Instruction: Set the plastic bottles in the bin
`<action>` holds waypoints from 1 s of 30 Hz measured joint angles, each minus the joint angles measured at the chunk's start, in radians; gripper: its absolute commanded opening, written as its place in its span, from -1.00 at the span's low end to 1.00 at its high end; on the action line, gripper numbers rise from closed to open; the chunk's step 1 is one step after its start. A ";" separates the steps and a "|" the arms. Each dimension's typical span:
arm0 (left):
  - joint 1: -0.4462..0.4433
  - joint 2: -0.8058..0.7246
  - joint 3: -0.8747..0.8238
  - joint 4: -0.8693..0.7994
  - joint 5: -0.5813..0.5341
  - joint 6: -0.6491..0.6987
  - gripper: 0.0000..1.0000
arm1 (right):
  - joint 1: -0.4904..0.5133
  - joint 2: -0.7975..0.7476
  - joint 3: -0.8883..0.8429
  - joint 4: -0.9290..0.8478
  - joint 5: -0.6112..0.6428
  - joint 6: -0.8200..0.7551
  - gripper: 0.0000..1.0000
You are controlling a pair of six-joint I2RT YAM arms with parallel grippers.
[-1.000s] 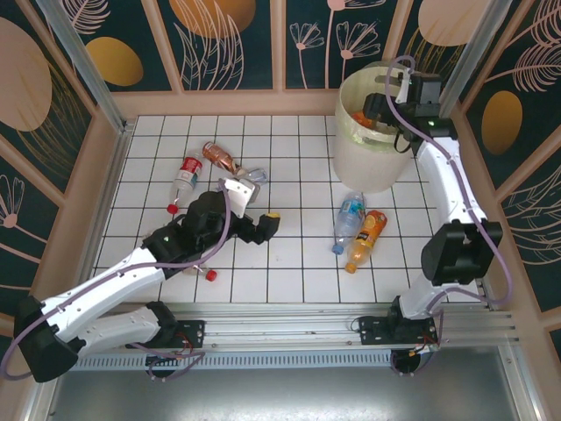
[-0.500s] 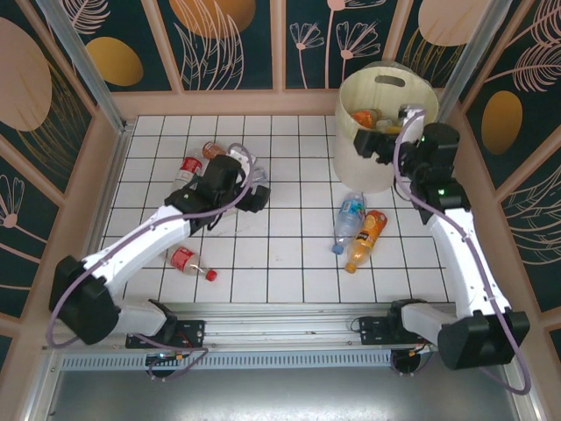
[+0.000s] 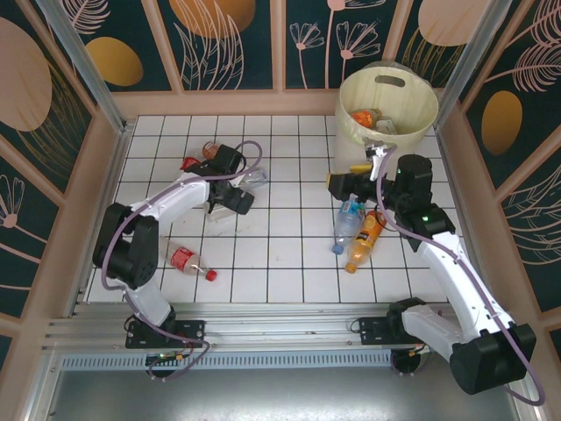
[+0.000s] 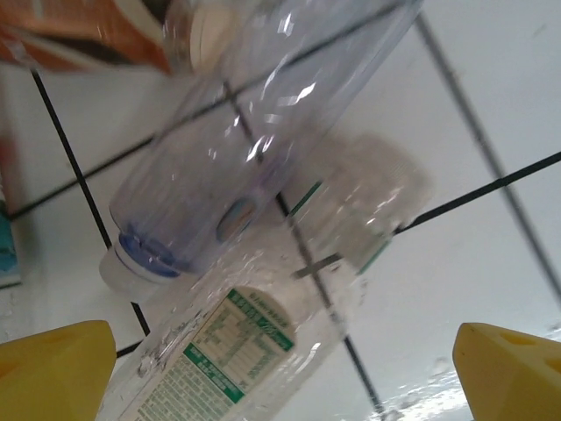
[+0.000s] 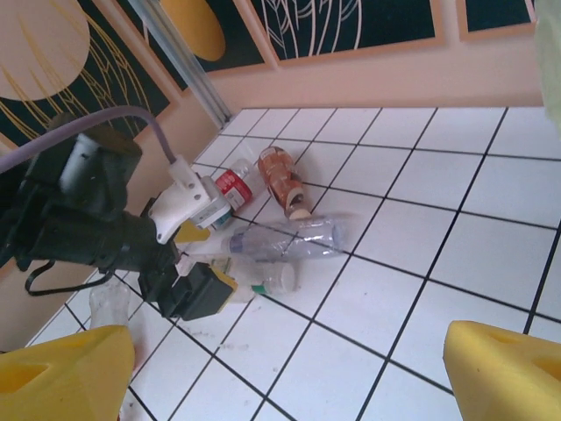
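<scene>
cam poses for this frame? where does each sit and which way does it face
Top external: above and behind the arm bases, looking down on the tiled table, bin at far right; both arms show whole.
Left wrist: on the left arm, looking closely down at a clear bottle; its yellow fingertips sit in the bottom corners.
Right wrist: low over the tiles, facing across to the left pincer; own fingertips at bottom corners.
Shared: both wrist views catch that clear bottle.

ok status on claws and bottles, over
Left claw open over clear bottle lying beside green-label bottle. Right claw open, empty. Bin holds a few; blue-label bottle, orange bottle, red-label bottle on the floor.
</scene>
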 measured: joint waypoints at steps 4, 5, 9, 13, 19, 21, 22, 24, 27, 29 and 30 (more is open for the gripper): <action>0.014 0.026 0.001 -0.021 -0.001 0.020 0.97 | 0.000 0.000 0.000 -0.012 0.006 0.000 0.83; 0.015 0.030 0.001 -0.023 -0.003 0.023 0.97 | 0.000 0.000 0.000 -0.012 0.006 0.000 0.83; 0.016 0.060 0.006 -0.023 -0.022 0.024 0.97 | 0.000 0.000 0.000 -0.012 0.006 0.001 0.83; 0.017 0.093 0.008 -0.022 -0.056 0.024 0.97 | 0.000 0.000 0.000 -0.013 0.006 0.008 0.83; 0.018 0.135 0.022 -0.021 -0.085 0.023 0.89 | 0.000 0.000 -0.009 -0.015 0.006 0.008 0.82; 0.018 0.145 0.023 -0.022 -0.080 0.020 0.82 | 0.000 0.000 -0.013 -0.017 0.006 0.011 0.82; 0.018 0.147 0.023 -0.023 -0.076 0.017 0.79 | 0.000 0.000 -0.014 -0.018 0.008 0.011 0.82; 0.018 0.147 0.023 -0.024 -0.065 0.008 0.73 | 0.000 0.000 -0.018 -0.019 0.009 0.015 0.82; 0.018 0.147 0.021 -0.027 -0.042 -0.015 0.52 | 0.000 0.000 -0.026 -0.018 0.013 0.021 0.82; 0.018 0.140 0.010 -0.025 -0.019 -0.033 0.48 | 0.000 0.000 -0.033 -0.018 0.015 0.029 0.81; 0.018 0.134 0.002 -0.026 -0.009 -0.041 0.47 | 0.000 0.000 -0.034 -0.018 0.016 0.035 0.81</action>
